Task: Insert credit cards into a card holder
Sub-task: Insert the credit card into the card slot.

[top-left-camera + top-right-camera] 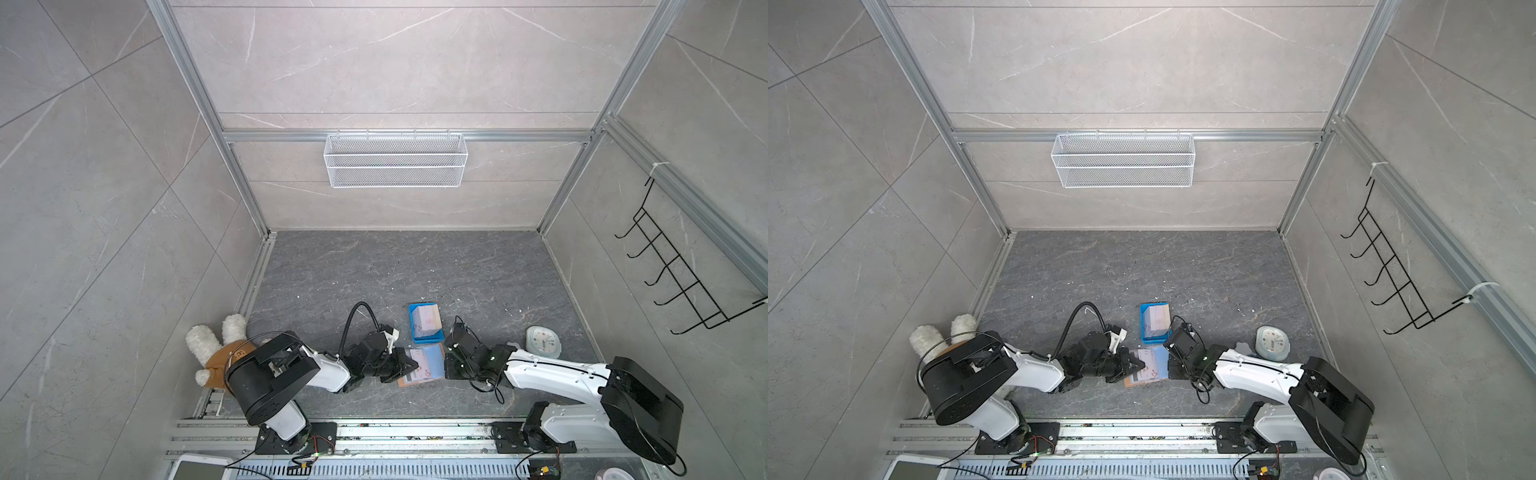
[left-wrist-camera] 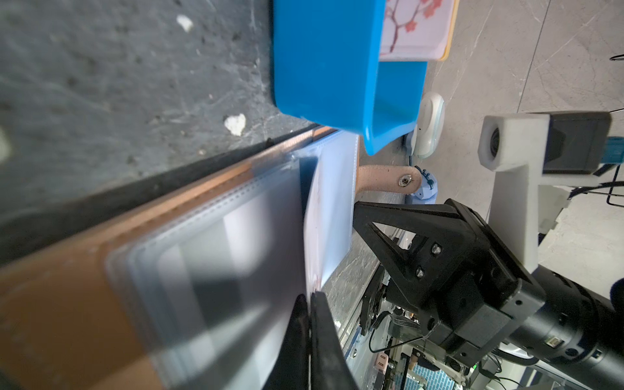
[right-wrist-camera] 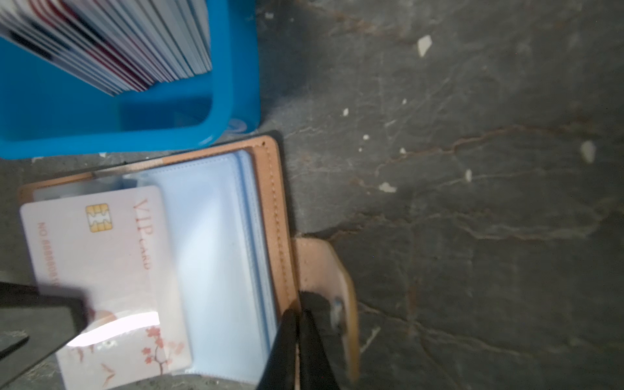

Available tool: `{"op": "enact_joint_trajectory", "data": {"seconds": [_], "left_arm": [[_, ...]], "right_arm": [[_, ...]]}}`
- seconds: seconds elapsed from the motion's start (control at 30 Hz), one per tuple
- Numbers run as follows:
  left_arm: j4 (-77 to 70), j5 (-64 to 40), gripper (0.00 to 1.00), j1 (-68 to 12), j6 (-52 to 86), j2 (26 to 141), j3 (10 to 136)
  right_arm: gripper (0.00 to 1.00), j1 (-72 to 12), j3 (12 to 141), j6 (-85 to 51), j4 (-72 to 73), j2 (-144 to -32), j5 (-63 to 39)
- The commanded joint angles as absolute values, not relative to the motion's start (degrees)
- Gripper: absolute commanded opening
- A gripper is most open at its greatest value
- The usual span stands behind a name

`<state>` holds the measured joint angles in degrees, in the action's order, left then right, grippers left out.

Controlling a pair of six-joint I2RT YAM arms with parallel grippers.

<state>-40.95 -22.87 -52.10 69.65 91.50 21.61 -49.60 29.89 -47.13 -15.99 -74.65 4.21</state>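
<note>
While left gripper (image 2: 308, 300) pinches credit card (image 3: 101, 253), right gripper (image 3: 299, 314) clamps card holder (image 3: 273, 202) rim, sleeves (image 2: 209, 270) blurred

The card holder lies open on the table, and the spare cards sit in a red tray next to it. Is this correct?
The tray is blue, not red; the right wrist view shows it. Otherwise right: the card holder lies open on the table, with the spare cards in the tray next to it.
</note>
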Motion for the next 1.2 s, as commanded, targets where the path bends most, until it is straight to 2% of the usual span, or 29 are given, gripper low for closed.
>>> {"op": "enact_joint_trajectory", "data": {"seconds": [0.0, 0.3, 0.67, 1.17], "left_arm": [[-35.9, -23.2, 0.05, -52.1, 68.9, 91.8, 23.3], [-23.1, -21.7, 0.19, -52.0, 67.0, 89.2, 26.1], [0.2, -14.9, 0.23, -51.9, 61.8, 79.5, 29.3], [2.4, -13.7, 0.24, -51.9, 61.0, 75.8, 29.1]], "right_arm": [[0.07, -50.7, 29.5, -47.1, -16.8, -75.6, 0.8], [0.07, -51.2, 28.8, -47.7, -15.6, -75.2, -0.3], [0.09, -52.5, 25.9, -50.9, -5.8, -74.3, -6.1], [0.23, -52.6, 27.5, -51.9, -14.2, -71.5, 1.1]]}}
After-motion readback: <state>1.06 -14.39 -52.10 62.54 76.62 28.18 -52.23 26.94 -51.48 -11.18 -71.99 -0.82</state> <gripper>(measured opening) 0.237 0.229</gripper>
